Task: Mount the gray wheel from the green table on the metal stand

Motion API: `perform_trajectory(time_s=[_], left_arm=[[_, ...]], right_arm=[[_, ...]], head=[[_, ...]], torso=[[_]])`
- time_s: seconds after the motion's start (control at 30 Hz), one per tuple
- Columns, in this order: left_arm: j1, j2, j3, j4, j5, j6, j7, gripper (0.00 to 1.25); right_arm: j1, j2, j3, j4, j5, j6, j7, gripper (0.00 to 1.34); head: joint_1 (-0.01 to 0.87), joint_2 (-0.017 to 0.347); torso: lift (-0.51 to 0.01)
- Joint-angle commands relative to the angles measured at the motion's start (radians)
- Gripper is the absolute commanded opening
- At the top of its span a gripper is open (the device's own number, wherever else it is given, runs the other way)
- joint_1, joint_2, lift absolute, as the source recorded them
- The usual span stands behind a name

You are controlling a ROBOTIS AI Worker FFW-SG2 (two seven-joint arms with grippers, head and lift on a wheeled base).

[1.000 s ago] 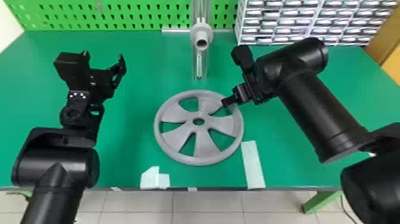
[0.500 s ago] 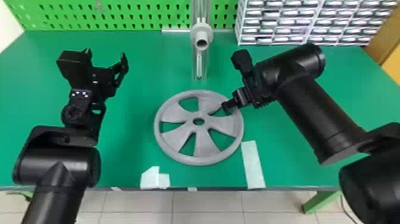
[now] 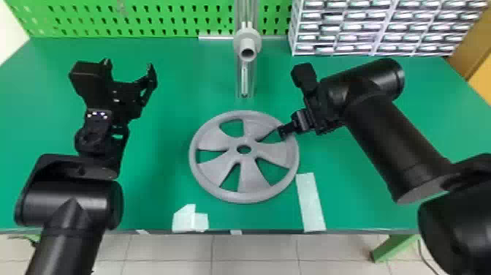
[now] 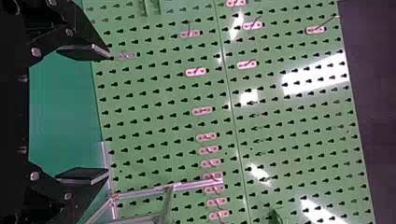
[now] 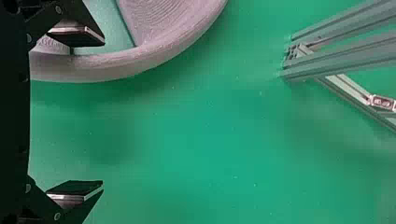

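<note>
Fig.: drawer cabinet point(image 3: 378, 27), upper R; wheel point(image 3: 250, 177), ctr., on green table point(image 3: 160, 190); pegboard point(image 3: 164, 16), top; your L gripper point(image 3: 128, 66), R gripper point(image 3: 288, 128), fingers spread.

There is one gray wheel point(image 3: 252, 179), one metal stand point(image 3: 239, 42) and one desk point(image 3: 164, 164). Left gripper point(image 3: 128, 64) and right gripper point(image 3: 284, 131) make two.

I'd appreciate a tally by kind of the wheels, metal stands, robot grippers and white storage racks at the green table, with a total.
Wheels, one gray wheel: 1
Metal stands, one metal stand behind the wheel: 1
Robot grippers, left gripper and right gripper: 2
White storage racks, one white storage rack: 1
Total: 5
</note>
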Motion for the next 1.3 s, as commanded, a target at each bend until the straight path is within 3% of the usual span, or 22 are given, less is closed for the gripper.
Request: perform_trajectory(time_s=[0.0,0.7,1.03,1.27], left_arm=[[0.000,-0.001,-0.001,0.000,-0.001,0.000,0.000,0.88],[-0.003,0.000,0.002,-0.002,-0.002,0.000,0.000,0.88],[-0.003,0.000,0.003,-0.002,-0.005,0.000,0.000,0.88],[-0.001,0.000,0.003,-0.002,-0.007,0.000,0.000,0.88]], right_arm=[[0.000,-0.001,-0.014,0.010,0.005,-0.003,-0.004,1.13],[-0.001,-0.001,-0.011,0.017,0.021,-0.002,-0.005,1.11],[-0.003,-0.001,-0.015,0.017,0.024,0.011,-0.013,0.75],[-0.004,0.001,-0.012,0.016,0.028,0.015,-0.014,0.57]], head=[[0.867,0.052],[0.867,0.052],[0.867,0.052],[0.867,0.052]], torso=[[-0.100],[-0.100],[-0.100],[-0.100]])
